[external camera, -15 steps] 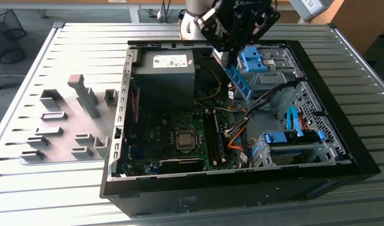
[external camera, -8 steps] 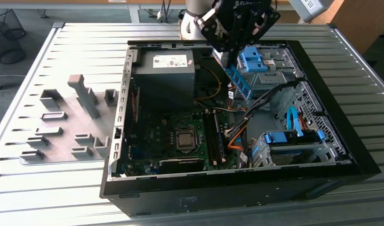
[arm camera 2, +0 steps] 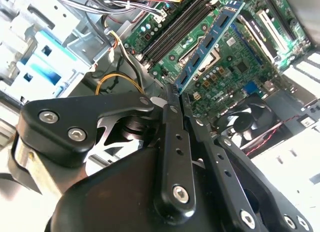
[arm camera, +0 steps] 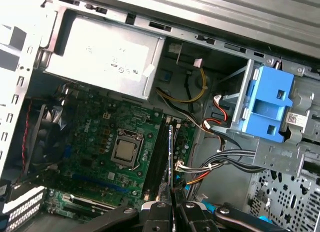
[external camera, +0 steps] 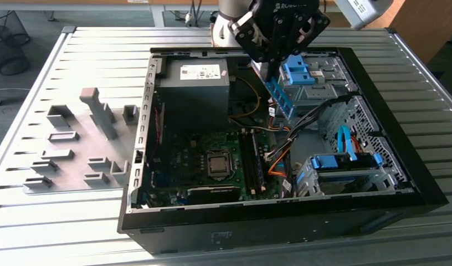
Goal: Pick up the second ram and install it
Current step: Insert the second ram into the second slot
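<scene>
One open PC case point(external camera: 137, 183) at exterior view's centre, then gripper point(arm camera 2: 176, 91) above it, jaws pinched on one end of the second ram point(arm camera 2: 210, 44), held in air over the motherboard point(arm camera 2: 235, 66); light, stiff, fragile, best gripped by edges.

We see a ribbed metal table point(external camera: 100, 50) under bright light, a wire wastebasket point(external camera: 8, 41) on grey floor point(external camera: 41, 22) behind it.
</scene>
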Tool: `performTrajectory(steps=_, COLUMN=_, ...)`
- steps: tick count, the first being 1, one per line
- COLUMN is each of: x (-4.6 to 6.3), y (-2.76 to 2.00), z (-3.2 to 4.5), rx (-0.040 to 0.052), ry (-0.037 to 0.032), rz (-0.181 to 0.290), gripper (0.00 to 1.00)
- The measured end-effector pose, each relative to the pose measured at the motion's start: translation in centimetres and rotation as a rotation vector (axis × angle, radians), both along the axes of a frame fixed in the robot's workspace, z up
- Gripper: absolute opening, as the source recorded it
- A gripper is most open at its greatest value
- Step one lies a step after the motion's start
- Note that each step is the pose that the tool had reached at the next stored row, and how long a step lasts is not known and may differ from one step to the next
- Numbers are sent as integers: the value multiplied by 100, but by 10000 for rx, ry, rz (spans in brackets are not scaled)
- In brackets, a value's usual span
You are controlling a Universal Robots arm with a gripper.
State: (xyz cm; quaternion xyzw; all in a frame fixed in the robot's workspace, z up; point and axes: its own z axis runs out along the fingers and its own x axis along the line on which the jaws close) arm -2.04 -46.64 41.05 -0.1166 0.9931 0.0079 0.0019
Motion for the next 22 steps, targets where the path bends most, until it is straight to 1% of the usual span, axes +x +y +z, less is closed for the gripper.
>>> performTrajectory(steps=5, x=0, y=0, z=-29, rx=0, ry=0, rz=-916, gripper=14)
performTrajectory(steps=7, x=0, y=0, z=-33, rx=-1, ry=0, rz=-1142, gripper=14)
performTrajectory(steps=22, x=0, y=0, z=-38, rx=0, ry=0, rz=-1167, gripper=14)
